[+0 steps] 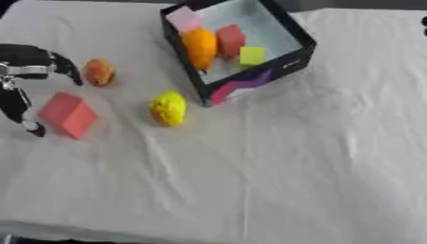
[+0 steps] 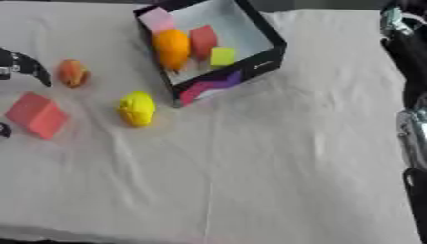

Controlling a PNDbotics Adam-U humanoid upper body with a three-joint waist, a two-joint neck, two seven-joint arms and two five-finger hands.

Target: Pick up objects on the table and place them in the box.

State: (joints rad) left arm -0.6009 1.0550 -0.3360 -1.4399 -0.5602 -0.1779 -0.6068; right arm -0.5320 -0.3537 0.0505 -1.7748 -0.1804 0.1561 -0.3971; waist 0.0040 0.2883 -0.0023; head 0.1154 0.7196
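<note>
Black left hand (image 1: 25, 71) spread beside red block (image 1: 66, 114)

A black box (image 2: 265, 57) with a white inside stands tilted at the far middle of the white-covered desk (image 2: 275, 157), holding an orange ball (image 2: 172, 47), a red block (image 2: 203, 40), a small yellow-green cube (image 2: 222, 55) and a pink block (image 2: 157, 20) at its far corner. Just in front of the box lies a yellow lump (image 2: 137, 108), with a red cube (image 2: 36, 115) and a small orange fruit (image 2: 73, 73) further left. The left hand (image 2: 23, 66) shows at the left edge, its dark fingers spread near the fruit and cube and touching neither, while the right arm (image 2: 410, 57) runs down the right edge.
</note>
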